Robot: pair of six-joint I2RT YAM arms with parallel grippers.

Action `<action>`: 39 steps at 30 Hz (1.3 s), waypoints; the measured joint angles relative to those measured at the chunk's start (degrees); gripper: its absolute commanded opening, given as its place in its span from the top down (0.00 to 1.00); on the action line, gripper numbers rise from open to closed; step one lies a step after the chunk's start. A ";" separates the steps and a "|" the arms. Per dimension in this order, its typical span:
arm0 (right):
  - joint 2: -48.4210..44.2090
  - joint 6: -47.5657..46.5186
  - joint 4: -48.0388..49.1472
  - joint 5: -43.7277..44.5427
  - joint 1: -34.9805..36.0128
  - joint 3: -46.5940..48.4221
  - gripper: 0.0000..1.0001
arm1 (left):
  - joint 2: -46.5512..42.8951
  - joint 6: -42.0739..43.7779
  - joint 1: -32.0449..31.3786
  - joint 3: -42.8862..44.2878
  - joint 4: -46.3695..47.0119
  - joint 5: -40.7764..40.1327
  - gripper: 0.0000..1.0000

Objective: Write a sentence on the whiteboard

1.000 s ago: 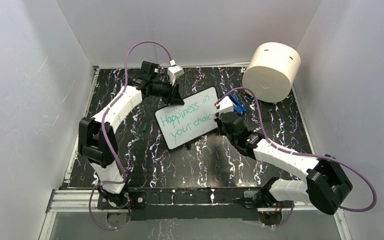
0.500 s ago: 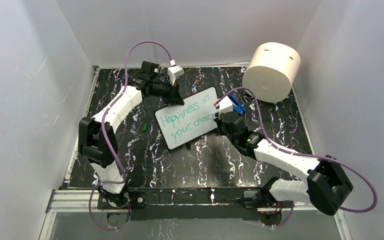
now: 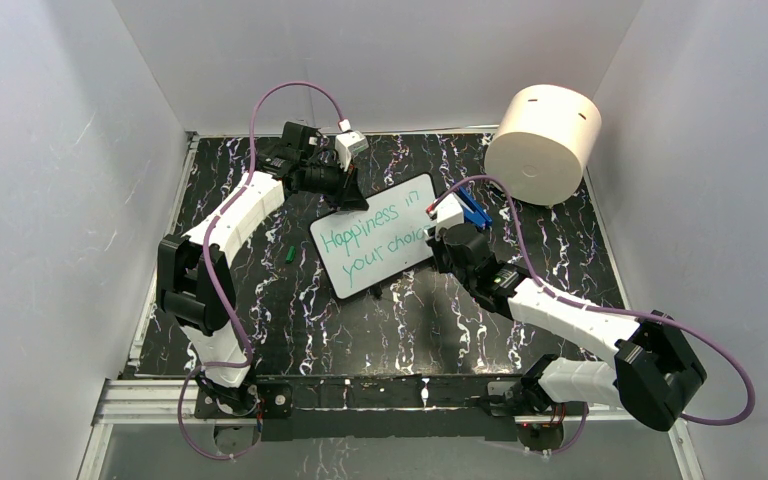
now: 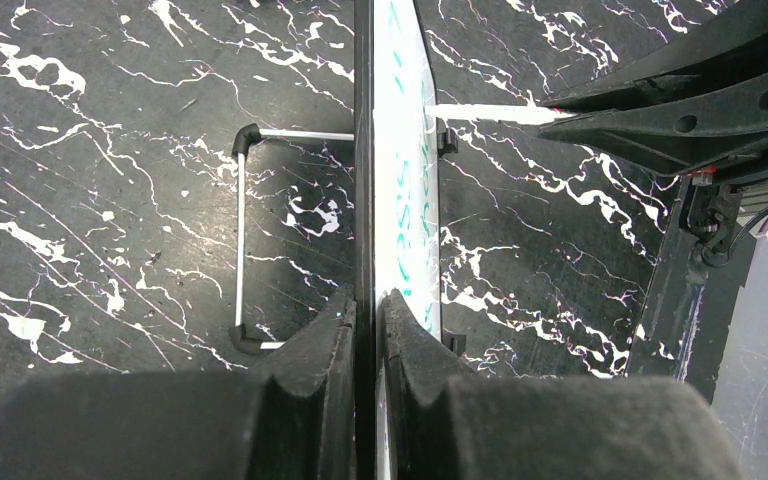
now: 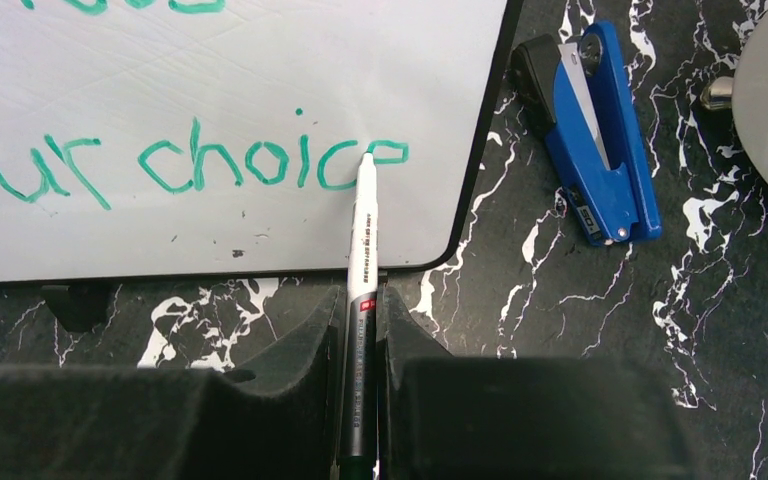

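- Nearest the bases, the right gripper (image 5: 360, 330) was clenched on a white marker (image 5: 362, 230), with the barrel pinched between its pads and pointing away from the wrist.
- The marker's tip touched the whiteboard (image 5: 260, 70) at the final "e" of "choice", close to the board's right edge in the wrist view.
- The whiteboard sat in the middle of the black marbled table (image 3: 380, 330), propped at a tilt on a wire stand (image 4: 243, 240).
- The sentence (image 3: 375, 237) ran in two slanted teal lines, "Happiness in" above "your choice". By my reading the writing was all but done. At most a closing stroke or a full stop remained, and then lifting the marker away.
- A small green piece (image 3: 288, 254) lay on the table left of the board, and a blue tool (image 5: 595, 140) lay just beside its right edge.
- Farther out, the left gripper (image 4: 368, 310) was closed tight on the board's far edge, seemingly steadying it.
- The cream cylinder (image 3: 543, 143) stood in the far right corner, apart from the board.
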 measured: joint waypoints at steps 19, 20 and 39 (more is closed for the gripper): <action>0.02 0.63 -2.62 0.63 0.00 0.00 1.00 | 0.00 0.00 0.00 0.00 0.00 0.00 1.00; 0.02 0.63 -2.64 0.72 0.00 0.00 1.00 | 0.00 0.00 0.00 0.00 0.00 0.00 1.00; -2.49 0.42 -3.28 2.25 -0.76 0.00 1.00 | 0.00 0.00 0.00 0.00 -0.02 0.00 1.00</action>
